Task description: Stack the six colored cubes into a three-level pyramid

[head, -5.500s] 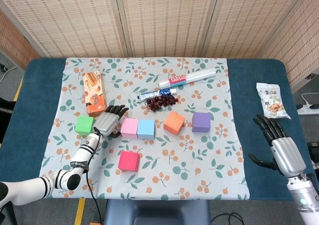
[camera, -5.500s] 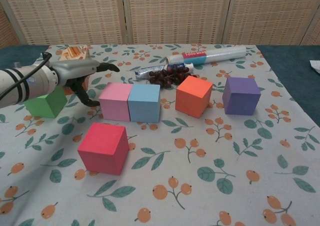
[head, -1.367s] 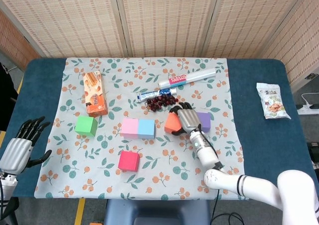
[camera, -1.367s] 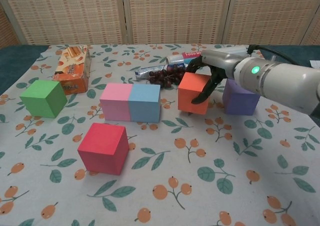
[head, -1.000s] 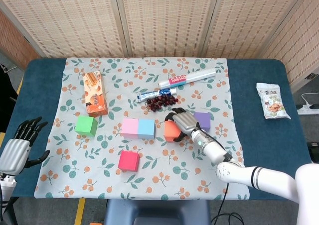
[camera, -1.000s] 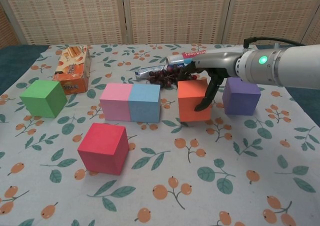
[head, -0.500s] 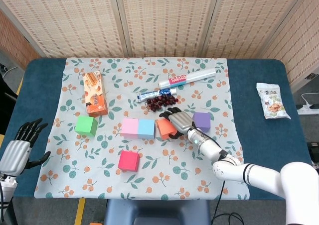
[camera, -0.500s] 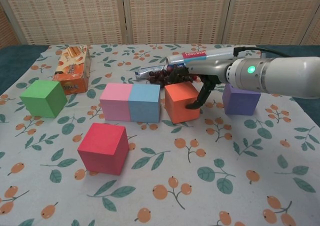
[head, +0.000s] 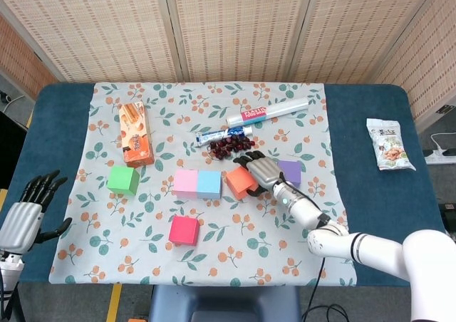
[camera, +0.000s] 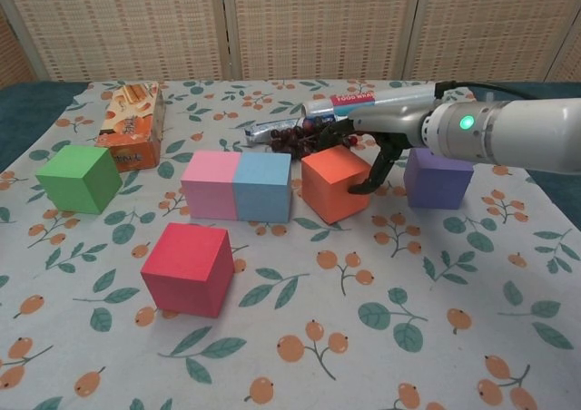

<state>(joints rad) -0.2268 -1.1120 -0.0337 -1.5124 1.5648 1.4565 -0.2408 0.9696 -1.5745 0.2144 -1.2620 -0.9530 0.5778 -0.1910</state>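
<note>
Floral cloth (head: 214, 222): grapes (head: 229, 146) behind orange cube (head: 241, 182).

head view looks steeply down; chest view low, close, perhaps level; both share the cubes.

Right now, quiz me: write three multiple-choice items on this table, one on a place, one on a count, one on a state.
1. What touches the pink cube?
A. green cube
B. blue cube
C. purple cube

2. How many cubes are stacked on others?
A. none
B. one
C. two

3. The right hand is:
A. off the table
B. lifting the purple cube
C. on the orange cube

Key: 1 B, they sit flush side by side. 2 A, all six rest on the cloth. 3 C, its thumb lies against the cube's right side.
</note>
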